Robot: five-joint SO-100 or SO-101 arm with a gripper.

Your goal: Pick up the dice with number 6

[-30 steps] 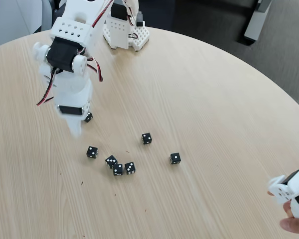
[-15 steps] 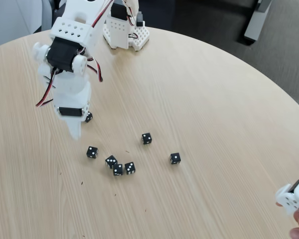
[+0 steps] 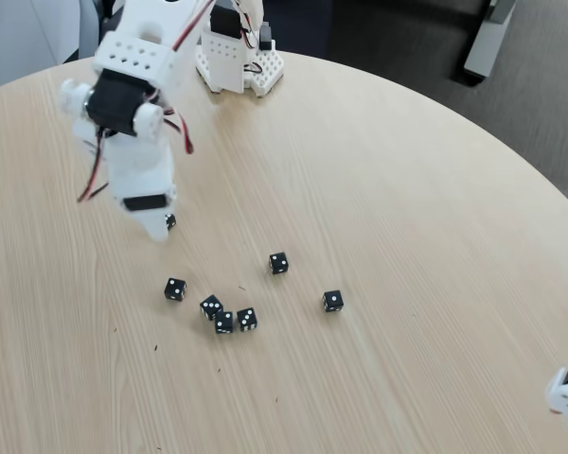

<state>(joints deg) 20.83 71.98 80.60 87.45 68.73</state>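
On the round wooden worktop (image 3: 379, 189), our white gripper (image 3: 158, 227) hangs over a black die (image 3: 170, 221). We cannot tell its grip; six dice (image 3: 247, 319) lie nearby.

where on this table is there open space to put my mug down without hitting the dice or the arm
Bare wood spans the right half of the table, from the lone die out to the rim. The near-left edge below the dice cluster is also free. It is crowded at mid-left, where the gripper hangs beside another die, and by the arm's base.
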